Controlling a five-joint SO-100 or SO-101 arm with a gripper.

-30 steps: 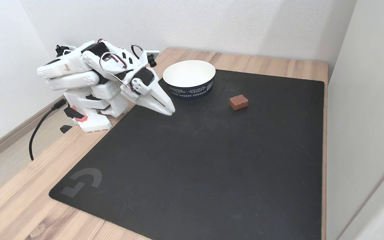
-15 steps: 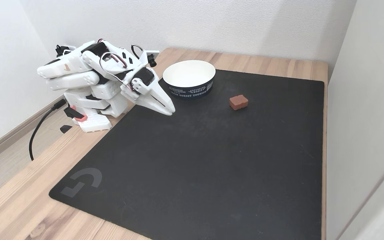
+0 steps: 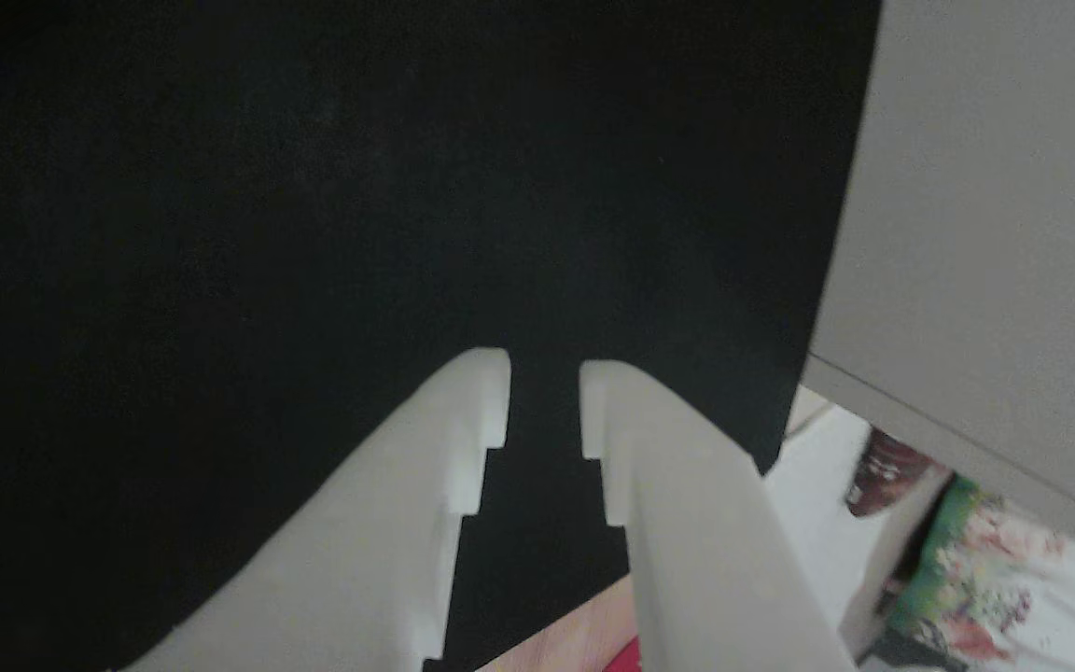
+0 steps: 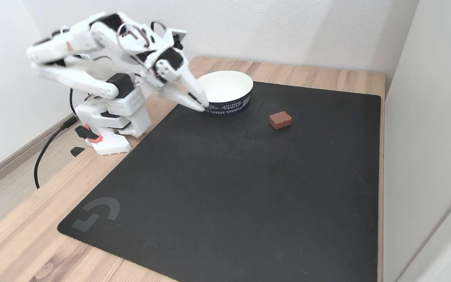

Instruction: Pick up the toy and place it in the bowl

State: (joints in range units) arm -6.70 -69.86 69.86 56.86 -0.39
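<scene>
The toy (image 4: pixel 280 120), a small reddish block, lies on the black mat (image 4: pixel 229 188), right of the bowl (image 4: pixel 229 105). The bowl is white inside with a dark printed outer wall and stands at the mat's far edge. In the fixed view my gripper (image 4: pixel 203 106) hangs above the mat in front of the bowl's left side, pointing down and right, well left of the toy. In the other view the gripper (image 3: pixel 545 373) shows two white fingers with a narrow gap and nothing between them, over bare mat (image 3: pixel 314 187).
My arm's base (image 4: pixel 110 129) sits on the wooden table at the mat's far left corner, with a black cable (image 4: pixel 49 145) trailing off the left edge. A pale wall panel (image 4: pixel 425 117) borders the table's right side.
The arm has risen from its folded rest pose. The gripper has lifted off the mat and moved up toward the bowl's left side. Toy and bowl have not moved.
</scene>
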